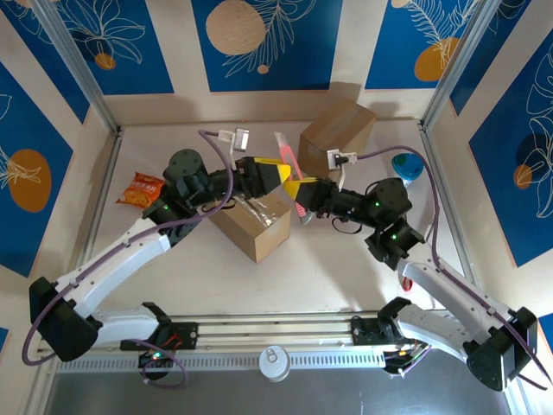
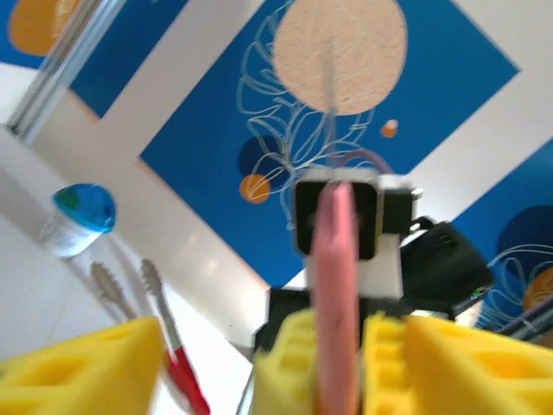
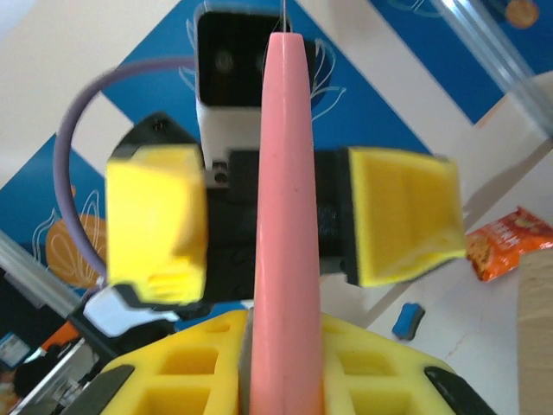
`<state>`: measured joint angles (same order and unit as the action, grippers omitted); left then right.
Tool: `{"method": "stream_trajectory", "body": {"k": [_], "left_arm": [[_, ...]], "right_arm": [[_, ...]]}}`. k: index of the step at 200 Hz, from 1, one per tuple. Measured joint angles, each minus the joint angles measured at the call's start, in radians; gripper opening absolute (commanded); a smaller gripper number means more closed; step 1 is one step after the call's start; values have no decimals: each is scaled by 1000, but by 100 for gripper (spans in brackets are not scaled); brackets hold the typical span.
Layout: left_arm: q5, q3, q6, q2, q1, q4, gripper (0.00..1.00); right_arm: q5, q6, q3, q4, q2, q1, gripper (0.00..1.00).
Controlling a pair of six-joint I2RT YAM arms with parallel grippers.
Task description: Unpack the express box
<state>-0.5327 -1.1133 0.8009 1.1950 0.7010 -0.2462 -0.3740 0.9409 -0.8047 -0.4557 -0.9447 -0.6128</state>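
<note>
Nearest the lens, my right claw (image 3: 285, 354) is clamped on the base of the pink tool (image 3: 283, 173), whose long axis runs crosswise to it. My left claw (image 3: 276, 216), facing it, stands wide, pads either side of the tool and apart from it, holding nothing. The express box (image 1: 252, 226) lies below both claws, nearer my left arm; I judge the tool must tip down towards it

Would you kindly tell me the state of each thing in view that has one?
left gripper: open, fingers either side of the pink tool, clear of it.
right gripper: shut on the pink tool.
pink tool: held by the right gripper alone.
near box: closed.
far box: closed.
</note>
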Motion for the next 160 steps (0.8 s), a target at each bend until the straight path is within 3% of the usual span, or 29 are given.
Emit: {"method": "stream_trajectory", "body": {"k": [24, 30, 64, 85, 96, 119, 160], "left_arm": [[124, -29, -90, -108, -31, 264, 100], [160, -50, -106, -134, -48, 337, 96], [357, -164, -134, -233, -214, 678, 42], [377, -123, -123, -247, -341, 795, 10], [368, -67, -121, -224, -407, 816, 0], [359, 57, -99, -96, -501, 824, 0], [413, 97, -101, 85, -546, 816, 0]], "right_arm": [[62, -37, 0, 80, 50, 1, 0], [76, -49, -1, 106, 58, 1, 0], [166, -129, -15, 284, 67, 1, 0], [220, -180, -34, 394, 64, 1, 0], [245, -205, -47, 448, 64, 1, 0], [293, -251, -75, 536, 64, 1, 0], [345, -308, -93, 622, 25, 1, 0]]}}
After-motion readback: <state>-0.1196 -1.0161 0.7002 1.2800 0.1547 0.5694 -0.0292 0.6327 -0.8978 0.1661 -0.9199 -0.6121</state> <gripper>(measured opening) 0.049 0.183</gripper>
